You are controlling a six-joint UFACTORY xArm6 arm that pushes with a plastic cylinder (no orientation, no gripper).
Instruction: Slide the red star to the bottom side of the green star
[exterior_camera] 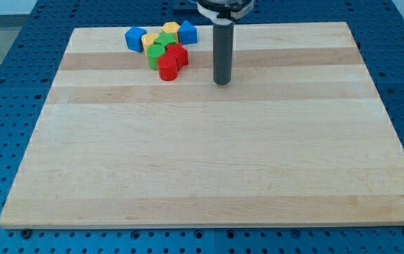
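- The pale wooden board (209, 162) fills most of the view and lies on a blue perforated table (18, 42); its lower part carries no blocks.
- The dark straight rod (222, 49) comes down from the top of the view; my tip (222, 82) rests on the board at about 3 o'clock from the cluster of blocks, near it but not touching any block; it has nothing to grasp with and it presses on nothing now.
- The blocks sit tightly together near the board's top edge: a blue block (135, 38) at 10 o'clock of the cluster, a second blue block (187, 32) at 1 o'clock, a yellow block (169, 29) between them, and another yellow one (150, 41) beside the first blue.
- The red star (178, 55) is, as I judge, the red block on the 3 o'clock side, touching the green star (164, 40) above it; a red cylinder (168, 68) lies at 6 o'clock and a green cylinder (157, 52) at 9 o'clock; the shapes are small, so I am not certain.
- Risk: the place under the green star seems occupied; a push from 3 o'clock could move the whole cluster, or drive the red cylinder instead of the star.
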